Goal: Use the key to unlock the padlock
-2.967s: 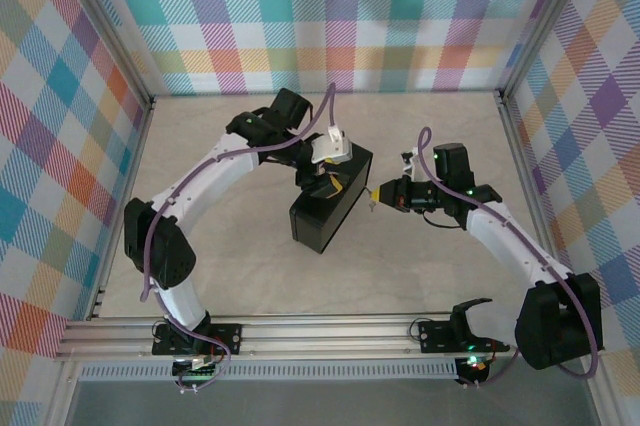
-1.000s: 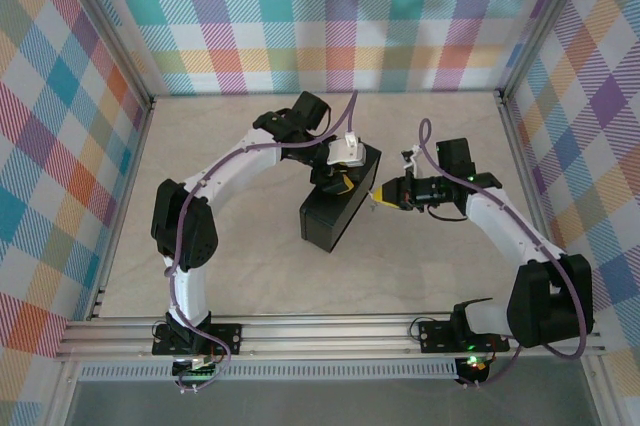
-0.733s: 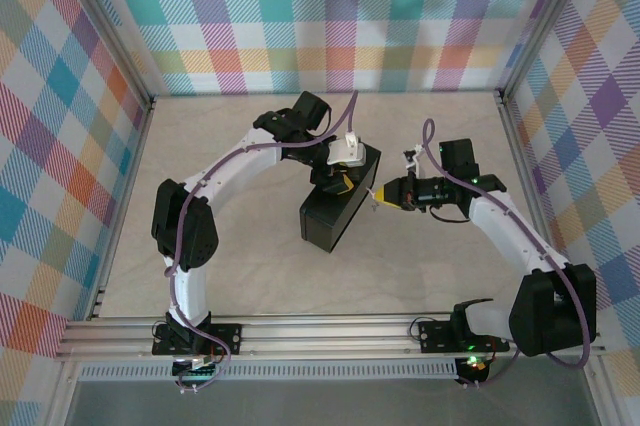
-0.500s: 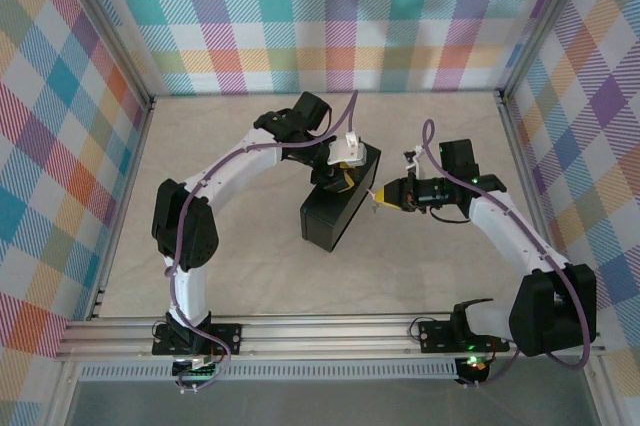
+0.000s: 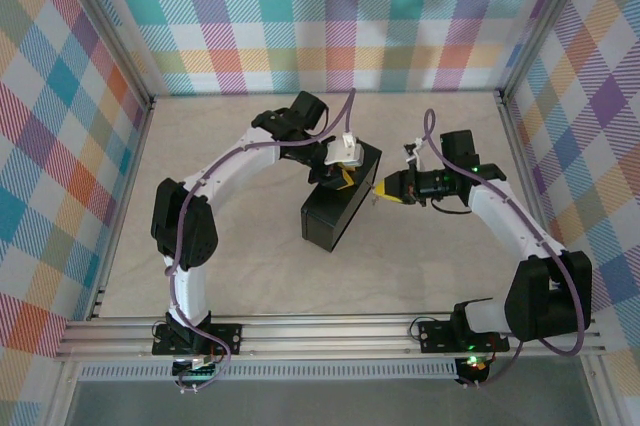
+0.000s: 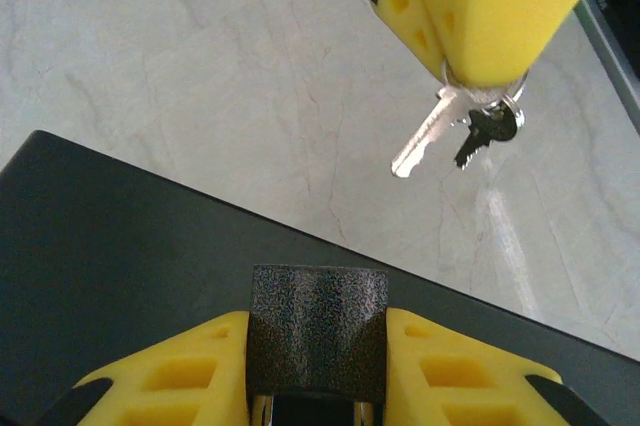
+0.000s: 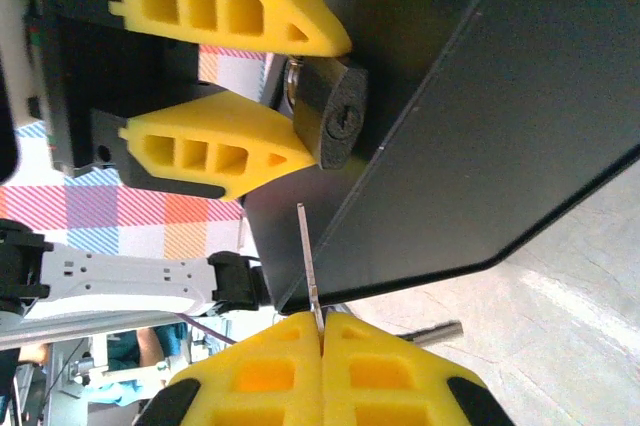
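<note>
The key [image 7: 308,251] is clamped between the closed fingers of the right end effector [image 7: 322,331]. Its blade projects toward the padlock [image 7: 333,118], and the tip sits near the padlock, to one side of the keyway and not yet entered. The left end effector [image 6: 318,346] is closed on the padlock body, with the black box [image 6: 120,246] directly behind it.

Procedure:
- Align the blade with the keyway slot and match its rotation before advancing.
- Hold the left grip firm so the padlock cannot swing.
- Insert fully before turning. A partial insertion is likely to jam.
</note>
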`<action>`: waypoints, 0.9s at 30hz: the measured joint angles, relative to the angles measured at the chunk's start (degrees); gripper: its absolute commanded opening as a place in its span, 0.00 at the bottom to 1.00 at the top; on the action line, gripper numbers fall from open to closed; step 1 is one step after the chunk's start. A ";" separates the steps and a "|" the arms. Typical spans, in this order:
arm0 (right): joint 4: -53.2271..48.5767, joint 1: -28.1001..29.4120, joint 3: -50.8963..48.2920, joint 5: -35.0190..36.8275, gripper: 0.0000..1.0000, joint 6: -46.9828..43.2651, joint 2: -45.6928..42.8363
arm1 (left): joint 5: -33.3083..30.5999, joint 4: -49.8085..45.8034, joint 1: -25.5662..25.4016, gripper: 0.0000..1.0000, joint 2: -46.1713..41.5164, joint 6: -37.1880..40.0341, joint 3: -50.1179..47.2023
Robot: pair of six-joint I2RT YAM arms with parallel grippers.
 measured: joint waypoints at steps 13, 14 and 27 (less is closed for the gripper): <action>2.51 0.00 -0.98 -4.13 0.01 2.56 0.63 | 9.68 -7.41 3.19 0.24 0.00 5.57 0.15; 2.71 0.00 -1.03 -4.22 0.01 2.93 0.76 | 10.01 -7.82 3.37 0.24 0.00 5.81 0.15; 5.60 1.33 -1.01 -6.45 0.01 5.03 4.85 | 12.41 -8.15 3.52 0.24 0.00 6.84 0.13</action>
